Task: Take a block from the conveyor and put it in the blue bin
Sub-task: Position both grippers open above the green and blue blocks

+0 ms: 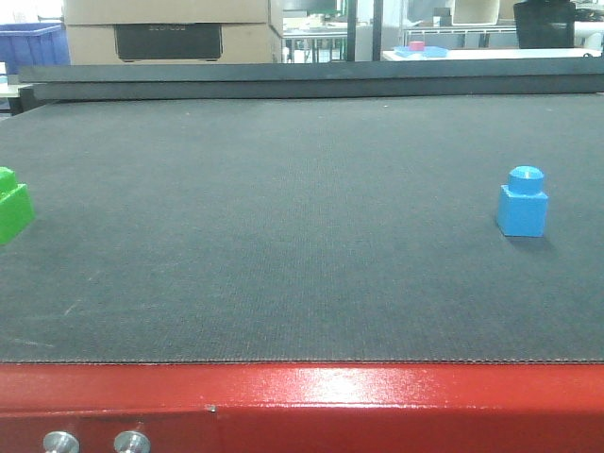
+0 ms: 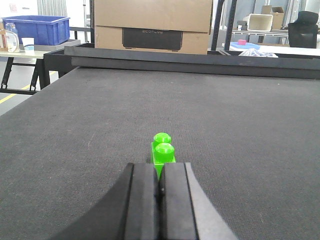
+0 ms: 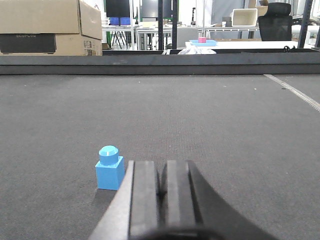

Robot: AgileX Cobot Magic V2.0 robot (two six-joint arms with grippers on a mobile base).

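The conveyor's dark grey belt (image 1: 302,236) fills the front view, with its red frame (image 1: 311,401) along the near edge. A green two-stud block (image 1: 13,206) lies at the belt's far left, half cut off by the frame edge. In the left wrist view the green block (image 2: 163,149) sits just beyond the tips of my left gripper (image 2: 160,167), which is shut and holds nothing. A blue one-stud block (image 1: 523,203) stands upright on the right. In the right wrist view the blue block (image 3: 110,169) stands just left of my shut, empty right gripper (image 3: 161,167). A blue bin (image 2: 37,28) rests on a table beyond the belt, far left.
A raised black rail (image 1: 311,80) closes the belt's far end. A cardboard box (image 2: 152,25) stands behind it. Two silver buttons (image 1: 94,442) sit on the red frame. A light blue tray (image 3: 202,42) with a pink item lies on a distant table.
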